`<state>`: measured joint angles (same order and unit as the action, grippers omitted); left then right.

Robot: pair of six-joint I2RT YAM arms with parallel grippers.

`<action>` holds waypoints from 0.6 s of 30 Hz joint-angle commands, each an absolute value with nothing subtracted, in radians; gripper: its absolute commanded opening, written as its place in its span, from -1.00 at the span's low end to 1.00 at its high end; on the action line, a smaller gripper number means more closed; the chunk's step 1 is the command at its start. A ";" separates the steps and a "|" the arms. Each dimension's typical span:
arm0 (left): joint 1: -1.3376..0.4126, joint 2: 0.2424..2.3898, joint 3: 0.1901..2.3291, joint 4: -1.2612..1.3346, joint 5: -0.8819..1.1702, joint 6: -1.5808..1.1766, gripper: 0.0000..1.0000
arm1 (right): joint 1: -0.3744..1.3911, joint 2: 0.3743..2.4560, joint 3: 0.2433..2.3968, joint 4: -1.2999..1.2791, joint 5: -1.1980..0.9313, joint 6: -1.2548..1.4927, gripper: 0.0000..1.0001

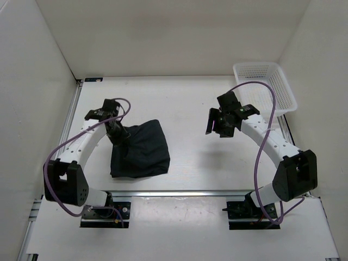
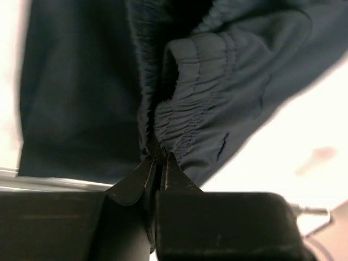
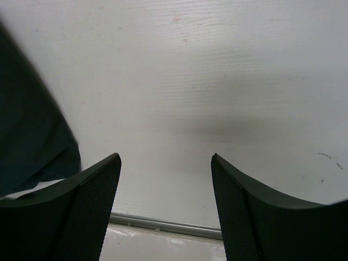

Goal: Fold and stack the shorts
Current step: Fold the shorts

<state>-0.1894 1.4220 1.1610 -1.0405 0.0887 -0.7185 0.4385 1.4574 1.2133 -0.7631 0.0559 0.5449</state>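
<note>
Shorts (image 1: 142,151), soft and limp, lie bunched left of centre on the table (image 1: 190,103) as the left gripper (image 2: 157,157) pinches their gathered waistband (image 2: 187,122), a sound handhold, while the right gripper (image 3: 166,185) hangs open, empty.

shorts (image 1: 142,152) | dark navy, bunched | table's left half | gathered waistband (image 2: 187,117) lifted

The left arm (image 1: 73,152) arcs forward from its base, the left claw (image 2: 157,159) tipped down and pinched tight on the shorts (image 1: 144,149) — the right arm (image 1: 269,138) bends inward, the right claw (image 3: 166,163) spread wide, gripping nothing.
</note>
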 commanded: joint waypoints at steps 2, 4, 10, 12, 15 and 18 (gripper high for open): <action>-0.086 1.308 1.051 -0.956 -0.037 -0.790 -0.76 | 0.434 1.468 1.189 -0.726 -0.041 0.497 0.66; -0.043 1.380 1.080 -0.956 -0.058 -0.737 -0.79 | 0.443 1.505 1.189 -0.643 -0.197 0.434 0.83; -0.011 1.448 1.126 -0.956 -0.058 -0.675 -0.79 | 0.590 1.705 1.249 -0.450 -0.503 0.432 1.00; -0.002 1.448 1.152 -0.965 -0.058 -0.652 -0.79 | 0.621 1.788 1.276 -0.401 -0.561 0.451 1.00; 0.009 1.471 1.175 -0.974 -0.069 -0.632 -0.79 | 0.696 1.888 1.354 -0.364 -0.574 0.474 1.00; 0.018 1.511 1.196 -0.974 -0.069 -0.609 -0.79 | 0.774 1.975 1.448 -0.364 -0.560 0.474 1.00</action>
<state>0.0063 1.4872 1.1481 -0.9897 -0.0437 -0.6506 0.7185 1.9396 1.3472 -0.4351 -0.4961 0.4694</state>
